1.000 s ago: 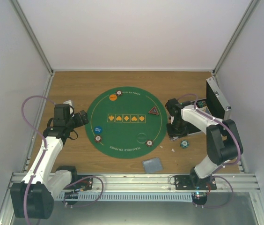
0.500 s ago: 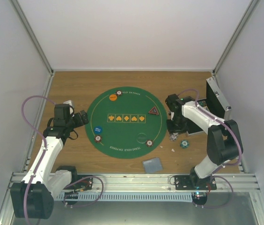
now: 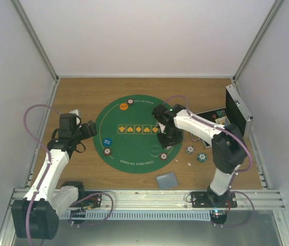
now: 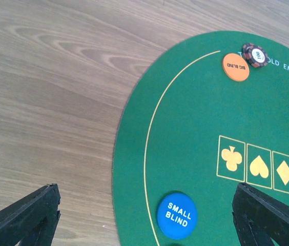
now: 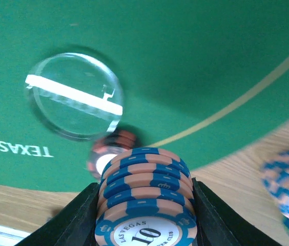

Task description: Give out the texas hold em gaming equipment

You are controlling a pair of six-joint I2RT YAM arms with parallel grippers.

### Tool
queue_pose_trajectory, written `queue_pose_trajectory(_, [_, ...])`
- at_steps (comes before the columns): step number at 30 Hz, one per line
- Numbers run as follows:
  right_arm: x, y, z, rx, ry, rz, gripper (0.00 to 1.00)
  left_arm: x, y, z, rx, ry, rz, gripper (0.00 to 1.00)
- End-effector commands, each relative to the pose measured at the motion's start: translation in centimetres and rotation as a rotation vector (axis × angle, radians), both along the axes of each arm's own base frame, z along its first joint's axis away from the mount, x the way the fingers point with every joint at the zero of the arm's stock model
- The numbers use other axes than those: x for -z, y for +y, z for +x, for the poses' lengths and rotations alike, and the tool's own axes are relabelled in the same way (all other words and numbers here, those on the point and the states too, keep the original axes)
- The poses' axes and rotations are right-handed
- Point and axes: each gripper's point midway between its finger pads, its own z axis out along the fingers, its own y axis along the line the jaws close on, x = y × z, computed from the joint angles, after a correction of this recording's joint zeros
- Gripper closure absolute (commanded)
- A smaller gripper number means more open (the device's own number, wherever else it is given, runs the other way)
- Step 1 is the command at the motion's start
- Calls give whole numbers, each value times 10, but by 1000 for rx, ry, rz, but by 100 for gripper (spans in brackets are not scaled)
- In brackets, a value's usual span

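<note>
My right gripper (image 3: 168, 137) is over the right side of the green mat (image 3: 134, 154), shut on a stack of blue-and-salmon poker chips (image 5: 147, 205). Just beyond the stack lie a red chip (image 5: 108, 154) and a clear disc (image 5: 74, 96). My left gripper (image 3: 90, 128) is open and empty at the mat's left edge. Its view shows the blue "small blind" disc (image 4: 177, 215), the orange "big blind" disc (image 4: 235, 67) and a red chip (image 4: 253, 54). A teal and a blue-and-salmon chip stack (image 3: 189, 150) (image 3: 202, 157) sit on the wood right of the mat. The grey-blue cards (image 3: 167, 180) lie near the front. The triangular marker is hidden.
The open metal case (image 3: 232, 114) stands at the far right against the wall. A red chip (image 3: 107, 151) lies on the mat's left side and another chip (image 3: 163, 157) at its lower right. White walls enclose the wooden table on three sides.
My right arm has swung left from beside the case to above the mat's right side, carrying the chip stack. A blue-and-salmon stack it had partly covered now shows on the wood. The left arm has not moved.
</note>
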Motion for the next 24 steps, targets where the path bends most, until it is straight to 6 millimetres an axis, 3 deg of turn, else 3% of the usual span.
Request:
queue_pose_trajectory(1, [13, 43, -11, -110, 27, 34, 65, -1, -4, 3, 20, -28, -8, 7])
queue_pose_trajectory(6, [28, 76, -20, -224, 35, 40, 65, 0, -5, 4, 26, -26, -11, 7])
queue_pose_trajectory(12, [45, 91, -36, -285, 71, 19, 65, 0, -7, 4, 34, -24, -13, 7])
queue_pose_trajectory(24, [61, 73, -63, -271, 130, -38, 65, 2, -10, 4, 43, -16, -13, 7])
